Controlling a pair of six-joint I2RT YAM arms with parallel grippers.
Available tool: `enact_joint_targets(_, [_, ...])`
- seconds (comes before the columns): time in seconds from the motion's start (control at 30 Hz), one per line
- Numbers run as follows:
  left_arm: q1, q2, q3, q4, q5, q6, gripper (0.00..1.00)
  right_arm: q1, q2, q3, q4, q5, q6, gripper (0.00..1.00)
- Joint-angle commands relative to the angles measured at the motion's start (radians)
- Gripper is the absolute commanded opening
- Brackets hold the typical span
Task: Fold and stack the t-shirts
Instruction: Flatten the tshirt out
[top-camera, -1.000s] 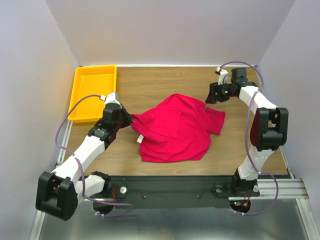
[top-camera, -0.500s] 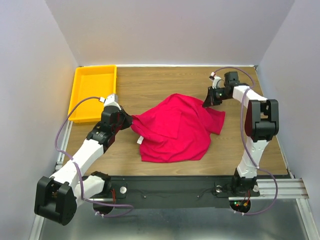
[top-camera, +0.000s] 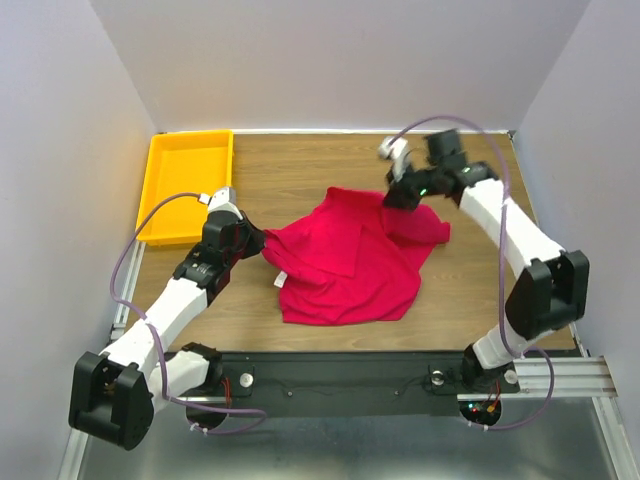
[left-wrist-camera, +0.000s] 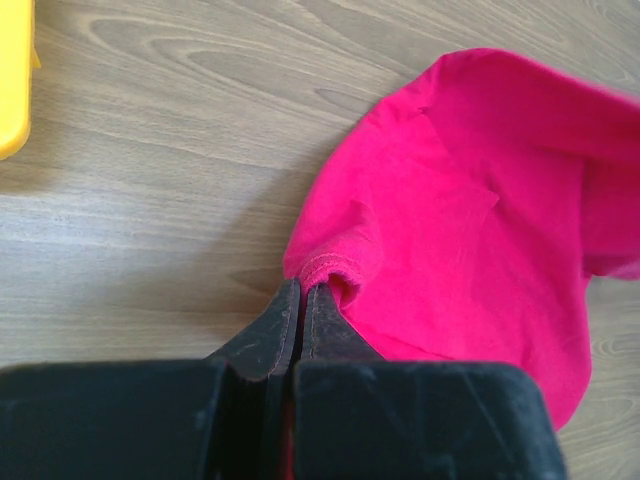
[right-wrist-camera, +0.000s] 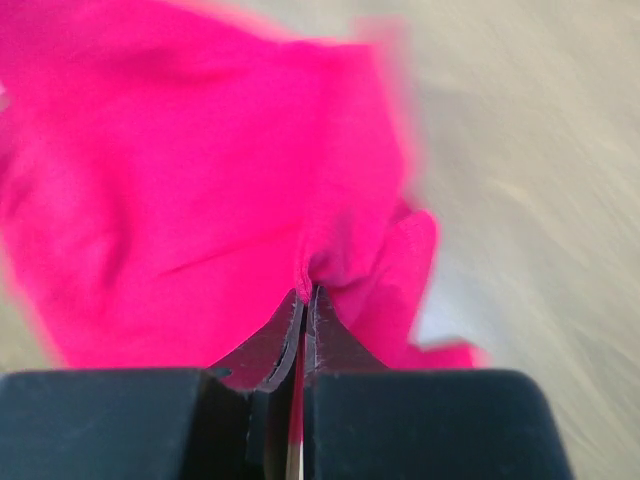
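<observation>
Lying rumpled across the middle of the wooden desk, a crimson t-shirt is pinched at two edges: the left hand clamped on a rolled hem at its left side, the right hand closed on a fold at its far right corner. Only the overhead view takes in the whole yellow tray at the desk's far left; the wrist views — the right one blurred — show each hand's fingers pressed together on cloth.

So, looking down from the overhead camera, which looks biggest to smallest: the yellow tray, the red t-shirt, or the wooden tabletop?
1. wooden tabletop
2. red t-shirt, spread loosely
3. yellow tray; it sits farther back, which shrinks it a little, but the shirt still clearly covers more.
</observation>
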Motion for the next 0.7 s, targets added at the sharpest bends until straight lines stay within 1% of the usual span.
enact_joint_targets(0.0, [0.003,0.006,0.012,0.052,0.003,0.01,0.0,0.216,-0.065,-0.158,-0.116,0.065,-0.159,0.02])
enact_joint_targets(0.03, [0.003,0.004,0.015,0.052,0.003,0.013,0.0,0.246,-0.075,-0.208,-0.126,0.066,-0.177,0.04])
enact_joint_targets(0.07, [0.003,0.006,0.015,0.052,0.002,0.013,0.0,0.291,-0.086,-0.229,-0.154,0.06,-0.188,0.19])
enact_joint_targets(0.1, [0.003,0.004,0.015,0.051,0.0,0.016,0.0,0.309,-0.103,-0.246,-0.17,0.049,-0.212,0.28])
enact_joint_targets(0.17, [0.003,0.003,0.015,0.051,0.0,0.018,0.0,0.318,-0.126,-0.279,-0.198,0.039,-0.228,0.41])
enact_joint_targets(0.2, [0.003,0.001,0.014,0.051,0.0,0.019,0.0,0.318,-0.163,-0.286,-0.199,0.058,-0.236,0.51])
enact_joint_targets(0.23, [0.003,0.0,0.011,0.049,0.0,0.019,0.0,0.316,-0.181,-0.289,-0.199,0.083,-0.234,0.55])
enact_joint_targets(0.3, [0.005,0.001,0.009,0.052,0.0,0.019,0.0,0.307,-0.215,-0.267,-0.178,0.135,-0.192,0.6])
enact_joint_targets(0.37, [0.005,0.003,0.011,0.054,0.006,0.019,0.0,0.251,-0.21,-0.211,-0.164,0.132,-0.159,0.62])
enact_joint_targets(0.4, [0.005,0.006,0.011,0.055,0.008,0.019,0.0,0.203,-0.186,-0.195,-0.159,0.105,-0.129,0.64])
enact_joint_targets(0.43, [0.006,0.006,0.012,0.057,0.009,0.021,0.0,0.185,-0.168,-0.18,-0.152,0.088,-0.116,0.64])
enact_joint_targets(0.57, [0.005,0.007,0.011,0.067,0.02,0.019,0.0,0.171,-0.059,-0.146,-0.136,0.04,-0.079,0.64])
enact_joint_targets(0.6, [0.005,0.01,0.011,0.069,0.025,0.019,0.0,0.171,0.008,-0.137,-0.127,0.029,-0.066,0.64])
enact_joint_targets(0.67, [0.005,0.006,0.011,0.069,0.028,0.019,0.0,0.171,0.064,-0.102,-0.097,0.011,-0.024,0.64])
